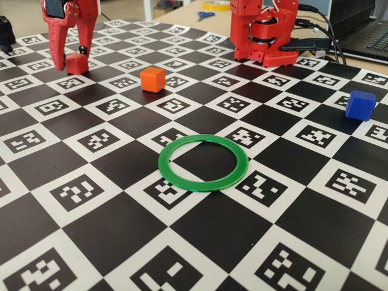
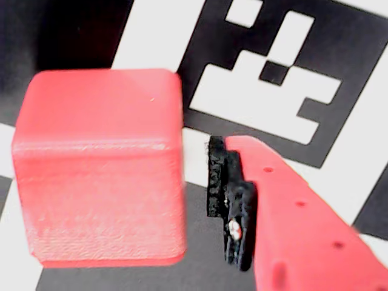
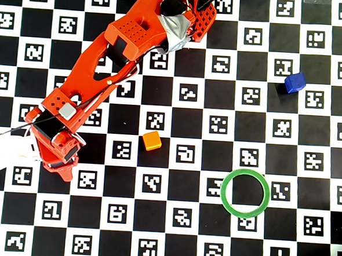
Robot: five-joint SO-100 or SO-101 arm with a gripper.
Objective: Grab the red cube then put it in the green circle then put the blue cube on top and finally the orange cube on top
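The red cube (image 1: pixel 77 63) rests on the checkered mat at the far left of the fixed view. My gripper (image 1: pixel 73 60) stands over it, open, one finger on each side. In the wrist view the red cube (image 2: pixel 100 170) fills the left half; one finger's black pad (image 2: pixel 219 179) stands a small gap to its right, and the other finger is out of frame. From overhead my gripper (image 3: pixel 64 165) hides the red cube. The orange cube (image 1: pixel 152 79) (image 3: pixel 151 141) sits mid-mat. Nothing lies inside the green circle (image 1: pixel 203 183) (image 3: pixel 223 192). The blue cube (image 1: pixel 360 105) (image 3: pixel 294 83) is far right.
The arm's base (image 1: pixel 264 30) stands at the back of the mat, with cables and a laptop (image 1: pixel 364 30) to its right. Scissors (image 1: pixel 205 15) lie behind the mat. The arm's links (image 3: pixel 111 55) stretch diagonally across the upper left of the overhead view.
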